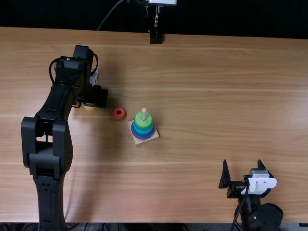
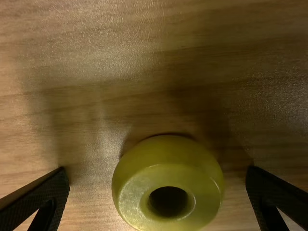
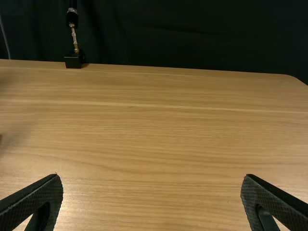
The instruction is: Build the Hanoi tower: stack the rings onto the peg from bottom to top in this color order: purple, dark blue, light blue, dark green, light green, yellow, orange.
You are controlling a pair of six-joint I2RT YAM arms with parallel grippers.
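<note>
Fingers wide at left gripper (image 1: 92, 102), astride yellow ring (image 2: 166, 168), nine o'clock from peg (image 1: 143, 114); wide at right gripper (image 1: 242, 162), four o'clock.

Behind the light brown wooden table (image 1: 216, 96) hangs a dark curtain (image 3: 192, 33); a black stand (image 1: 156, 37) sits at the table's far edge, a thin cable (image 1: 109, 15) behind the table.

So the table (image 1: 216, 96) is light brown wood, grain running pretty much side to side. In the top view there's a pale square base (image 1: 139, 142) sitting a bit askew near the middle of the frame, an orange ring (image 1: 115, 116) lying flat just left of it, not touching, and a yellow ring (image 1: 89, 107) farther over, upper left. Oh, and a small black block (image 1: 156, 38) at the top edge.
</note>
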